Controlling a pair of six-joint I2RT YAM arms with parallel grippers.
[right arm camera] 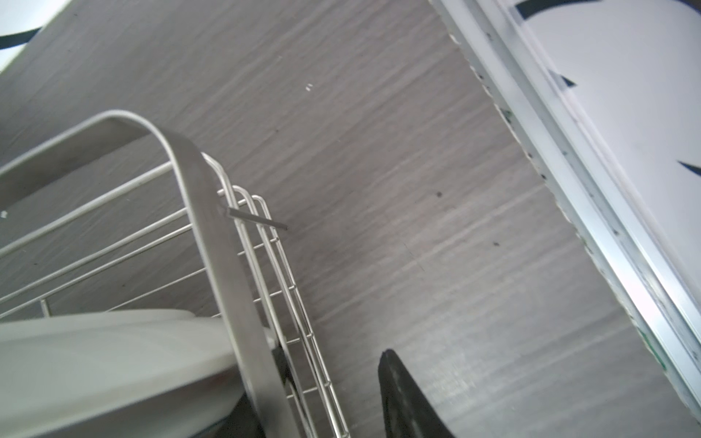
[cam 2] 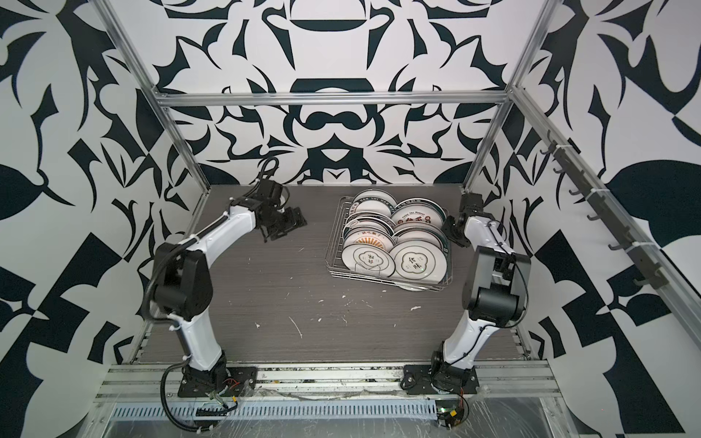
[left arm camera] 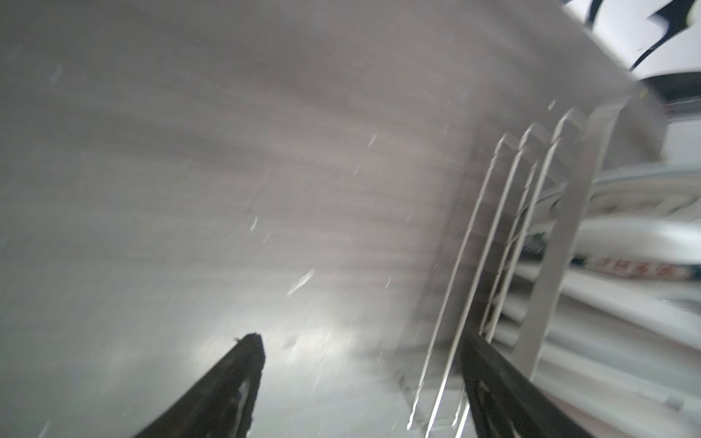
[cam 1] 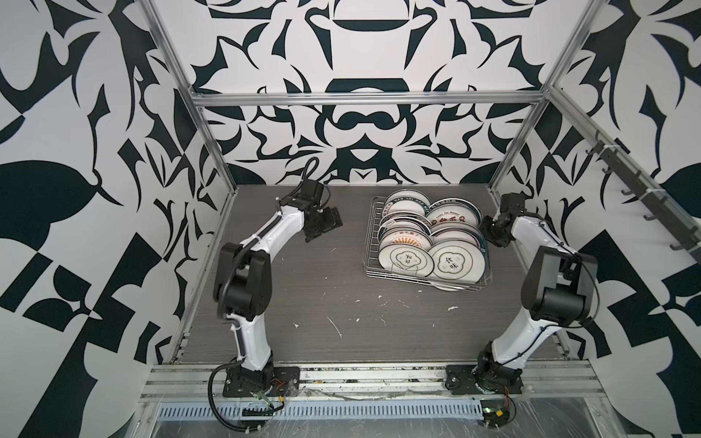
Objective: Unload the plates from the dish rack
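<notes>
**Dish rack** (cam 1: 371, 265), one. Silver wire, on the worktop (cam 1: 303, 303) toward its far right corner.

**Plates** (cam 1: 457, 263), about ten can be told; overlap hides the exact count. All are in or against the rack. They lean on edge in two rows running from the near edge toward the far edge, faces turned to the near edge. One lies low at the rack's near wall, and whether it is inside or under the wire cannot be told.

**Arms**, two; claws, two.

**Left gripper** (cam 1: 324, 227). Jaws wide apart and empty, above bare worktop toward the far edge, left of middle. The rack lies to its right, well apart.

**Right gripper** (cam 1: 487, 233). Just beside the rack's right wall. In the right wrist view its outer finger (right arm camera: 406, 394) stands clear of the wires; jaws part-open, nothing gripped.

**Judgement.** The right arm is much the nearer. The right row's rims face it, so a pick from that side looks likeliest.
</notes>
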